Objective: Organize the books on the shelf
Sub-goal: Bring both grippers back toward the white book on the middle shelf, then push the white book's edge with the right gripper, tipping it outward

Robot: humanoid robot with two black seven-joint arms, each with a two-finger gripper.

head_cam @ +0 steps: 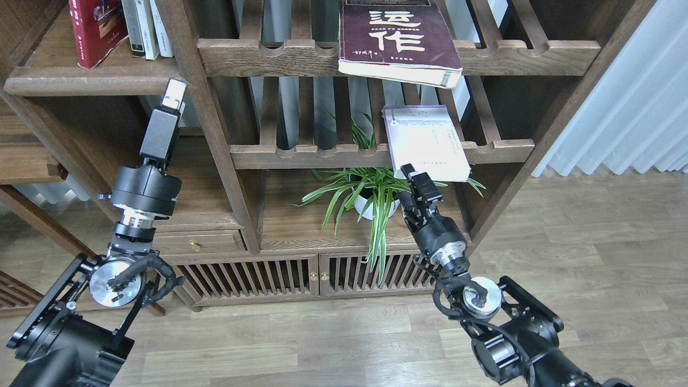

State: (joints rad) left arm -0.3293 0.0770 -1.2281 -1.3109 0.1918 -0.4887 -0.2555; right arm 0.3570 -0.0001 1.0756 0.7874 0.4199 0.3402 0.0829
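A red book [95, 29] with a photo collage stands leaning on the dark plank shelf [97, 80] at top left. The thick maroon book [395, 40] with white characters lies flat on the upper slatted rack and overhangs its rail. On the lower rack the pale lavender book [430, 142] also lies flat and overhangs. My left gripper [174, 94] points up just below the plank shelf's front lip, seen edge-on and holding nothing. My right gripper [409, 180] sits right under the lavender book's front left corner, fingers slightly apart and empty.
Thin white- and grey-spined books [145, 27] stand right of the red one. A wooden post [207, 118] rises beside my left gripper. A spider plant in a white pot [368, 199] sits left of my right gripper. Below is a low cabinet [242, 277] and at right a curtain [618, 107].
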